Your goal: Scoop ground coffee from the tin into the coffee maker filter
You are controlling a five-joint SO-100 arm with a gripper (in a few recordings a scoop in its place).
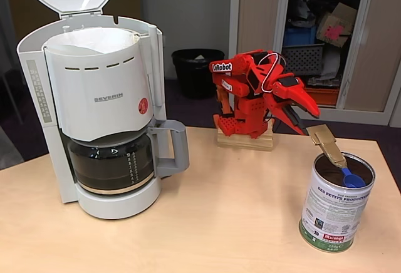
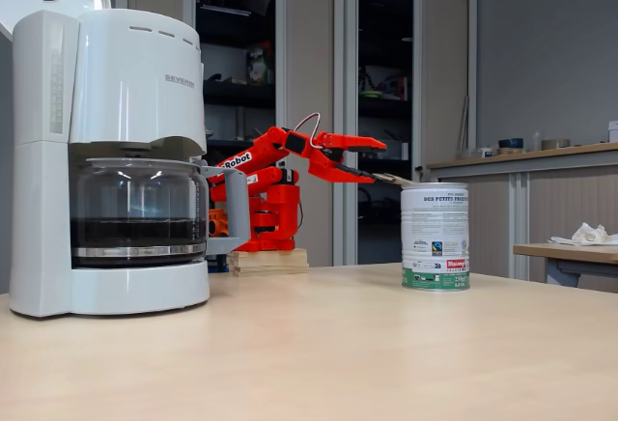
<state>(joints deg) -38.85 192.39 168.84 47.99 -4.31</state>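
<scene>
gripper open near a taped scoop handle, red plastic jaws, blue scoop inside cylindrical metal tin

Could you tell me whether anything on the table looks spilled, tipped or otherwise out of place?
Nothing stands out. The tin stands upright with the blue scoop inside it, the coffee maker has its lid up with the filter seated, and the tabletop shows no spilled coffee.
</scene>
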